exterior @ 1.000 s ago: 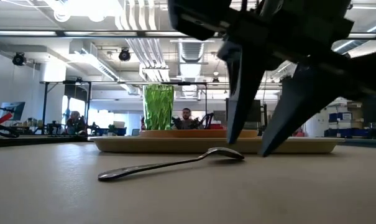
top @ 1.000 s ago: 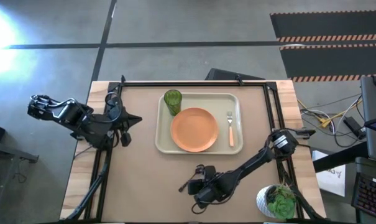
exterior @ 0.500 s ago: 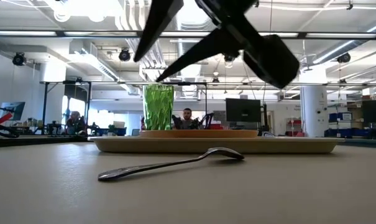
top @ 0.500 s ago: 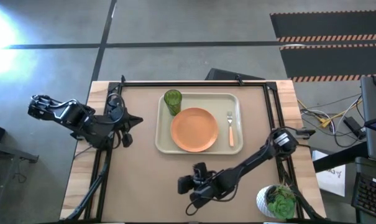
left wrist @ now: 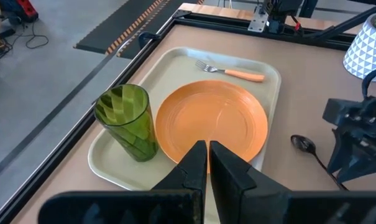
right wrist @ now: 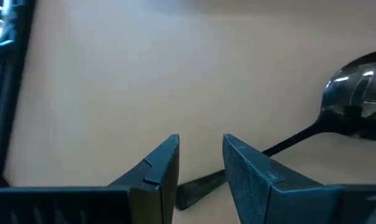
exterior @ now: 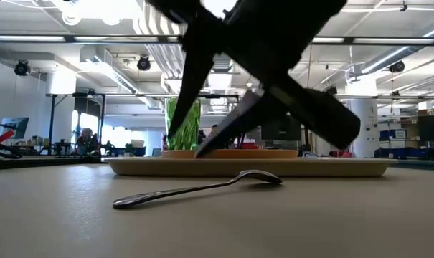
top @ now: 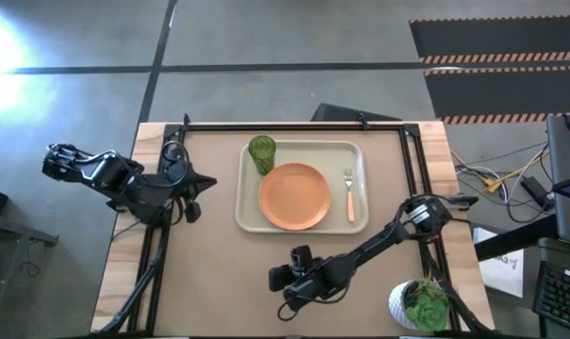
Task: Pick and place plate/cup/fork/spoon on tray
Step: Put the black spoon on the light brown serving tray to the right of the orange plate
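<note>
The cream tray (top: 247,218) lies at the table's far middle. On it are the green cup (top: 261,153), upright, the orange plate (top: 294,195) and the orange-handled fork (top: 350,193). The dark spoon (exterior: 202,188) lies flat on the table in front of the tray; its bowl (right wrist: 358,99) and handle end (right wrist: 197,185) show in the right wrist view. My right gripper (right wrist: 200,149) is open, just above the spoon's handle end, one finger on either side, touching nothing. My left gripper (left wrist: 207,152) is shut and empty at the table's left side (top: 205,181).
A white pot with a green plant (top: 422,303) stands at the table's near right corner, close to my right arm. A black frame (top: 294,124) runs along the table's far and side edges. Cables lie beyond the table's right edge.
My right gripper has gone from over the spoon's bowl toward the table's left, along the handle. It rose, turned about, then came down again over the handle end. The spoon has not moved.
</note>
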Available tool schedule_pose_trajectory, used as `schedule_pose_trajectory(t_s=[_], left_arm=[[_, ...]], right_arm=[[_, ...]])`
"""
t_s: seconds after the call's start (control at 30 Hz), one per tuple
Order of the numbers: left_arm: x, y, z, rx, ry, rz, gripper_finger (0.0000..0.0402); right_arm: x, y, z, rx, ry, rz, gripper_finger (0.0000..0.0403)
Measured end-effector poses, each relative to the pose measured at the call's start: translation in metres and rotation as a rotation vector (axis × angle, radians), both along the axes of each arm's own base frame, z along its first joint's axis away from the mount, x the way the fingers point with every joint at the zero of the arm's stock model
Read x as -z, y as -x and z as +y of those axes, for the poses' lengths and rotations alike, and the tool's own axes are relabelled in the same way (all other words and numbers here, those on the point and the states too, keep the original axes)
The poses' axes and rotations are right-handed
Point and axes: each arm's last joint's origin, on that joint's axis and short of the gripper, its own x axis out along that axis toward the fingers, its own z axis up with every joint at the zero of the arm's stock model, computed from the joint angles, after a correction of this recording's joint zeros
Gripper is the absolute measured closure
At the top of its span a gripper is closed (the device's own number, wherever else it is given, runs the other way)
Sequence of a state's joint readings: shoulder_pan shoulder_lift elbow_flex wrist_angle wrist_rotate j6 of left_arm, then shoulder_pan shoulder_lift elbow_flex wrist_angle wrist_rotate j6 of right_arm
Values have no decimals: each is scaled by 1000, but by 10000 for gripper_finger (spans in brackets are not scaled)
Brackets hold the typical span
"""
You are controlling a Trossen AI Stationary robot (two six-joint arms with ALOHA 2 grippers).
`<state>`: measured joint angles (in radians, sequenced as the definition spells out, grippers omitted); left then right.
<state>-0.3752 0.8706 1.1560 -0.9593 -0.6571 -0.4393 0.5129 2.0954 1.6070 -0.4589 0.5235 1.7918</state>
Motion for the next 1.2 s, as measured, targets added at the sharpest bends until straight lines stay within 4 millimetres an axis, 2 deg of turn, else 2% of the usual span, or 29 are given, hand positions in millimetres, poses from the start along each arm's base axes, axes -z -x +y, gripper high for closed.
schedule_pose_trajectory(t_s=[0.27, 0.47, 0.9, 1.2], left_arm=[[1, -2, -1, 1, -1, 6, 402], [2, -3, -2, 9, 4, 14, 402], [2, -5, -3, 18, 10, 21, 402], [3, -5, -3, 37, 23, 28, 402]], right_arm=[[14, -1, 1, 12, -12, 27, 291], [14, 0, 4, -34, -69, 62, 291], [13, 15, 28, -108, -149, 110, 292], [1, 31, 43, -173, -174, 289, 292]])
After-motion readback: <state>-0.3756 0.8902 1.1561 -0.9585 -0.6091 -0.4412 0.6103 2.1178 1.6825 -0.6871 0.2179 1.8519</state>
